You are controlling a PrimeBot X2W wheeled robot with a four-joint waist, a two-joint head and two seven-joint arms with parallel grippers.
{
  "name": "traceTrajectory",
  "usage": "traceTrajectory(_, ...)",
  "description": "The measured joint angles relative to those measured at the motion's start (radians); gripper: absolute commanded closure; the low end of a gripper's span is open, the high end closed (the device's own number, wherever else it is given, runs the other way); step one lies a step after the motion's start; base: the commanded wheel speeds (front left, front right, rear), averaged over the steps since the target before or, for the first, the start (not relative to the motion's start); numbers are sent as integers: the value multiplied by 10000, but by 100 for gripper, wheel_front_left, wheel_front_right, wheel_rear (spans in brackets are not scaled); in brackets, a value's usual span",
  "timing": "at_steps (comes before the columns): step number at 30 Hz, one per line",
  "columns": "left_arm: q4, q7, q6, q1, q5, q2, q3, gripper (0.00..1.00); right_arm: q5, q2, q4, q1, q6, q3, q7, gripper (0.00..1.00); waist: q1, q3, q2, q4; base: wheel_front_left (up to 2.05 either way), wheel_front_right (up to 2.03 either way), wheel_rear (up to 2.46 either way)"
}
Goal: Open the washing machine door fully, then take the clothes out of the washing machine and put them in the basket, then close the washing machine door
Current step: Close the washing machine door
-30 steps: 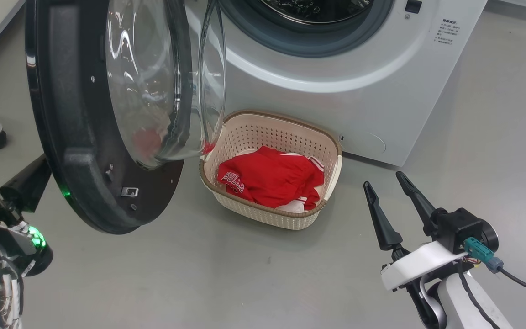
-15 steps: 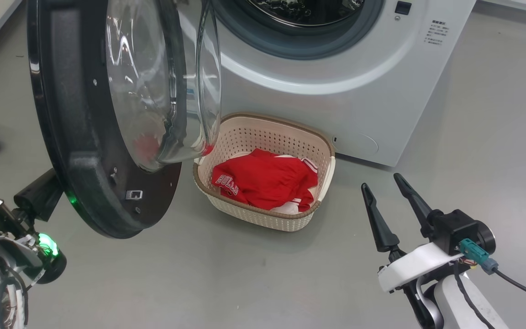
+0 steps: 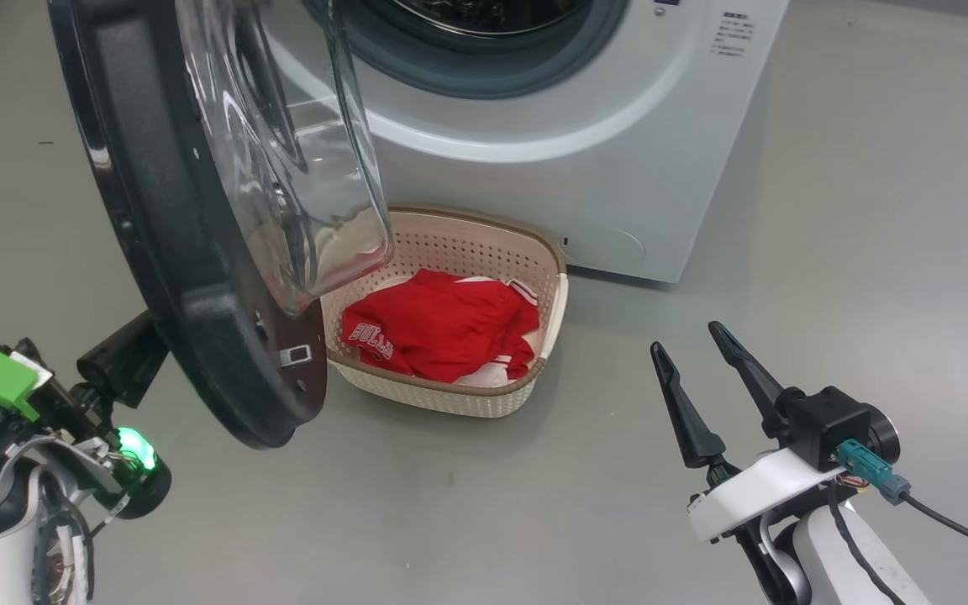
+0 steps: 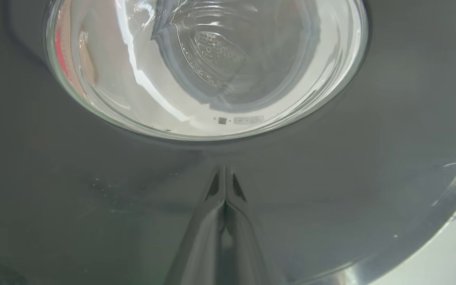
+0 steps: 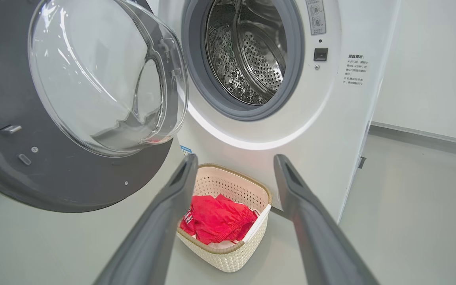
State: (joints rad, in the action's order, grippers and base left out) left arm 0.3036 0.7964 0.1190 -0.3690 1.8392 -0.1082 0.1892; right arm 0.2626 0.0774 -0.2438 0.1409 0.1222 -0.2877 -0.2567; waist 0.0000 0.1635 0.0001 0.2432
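Note:
The washing machine door stands partly open, its glass bowl overhanging the left of the basket. The red clothes with "BULLS" lettering lie in the cream basket, in front of the white washing machine. My left gripper is shut, tips against the door's glossy black outer face; the head view shows its dark fingers running behind the door rim. My right gripper stands open and holds nothing, to the right of the basket. In the right wrist view my right gripper faces the basket, the clothes and the steel drum.
Grey floor stretches right of the machine and in front of the basket. A white wall rises beyond the machine's right side. A cable trails from my right wrist. A small blue sticker marks the machine's lower front.
The head view has shifted. Relative to the basket, the door has swung toward the machine and covers more of the basket's left side, with my left gripper following behind it. The right gripper stays open.

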Motion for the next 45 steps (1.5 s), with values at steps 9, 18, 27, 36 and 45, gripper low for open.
traceTrajectory(9,-322,38,4,26,90,293,-268,100,0,-46,8,135,0,-27,0,0,0,203,0,-731,0,0,0)
traceTrajectory(18,-500,-73,4,24,176,391,-389,100,0,-65,35,203,0,-56,0,0,0,412,0,-1543,0,0,0)
traceTrajectory(27,-598,-420,6,-38,322,596,-570,100,0,-104,109,269,0,-92,0,0,0,659,0,-2344,0,0,0)
traceTrajectory(36,-639,-1360,6,-476,165,650,-466,100,2,-134,201,363,0,-121,0,0,0,1046,0,-3077,0,0,0)
traceTrajectory(45,-633,-2180,6,-1166,171,671,-190,100,17,-165,424,627,0,-113,0,0,0,1539,0,-3675,0,0,0)
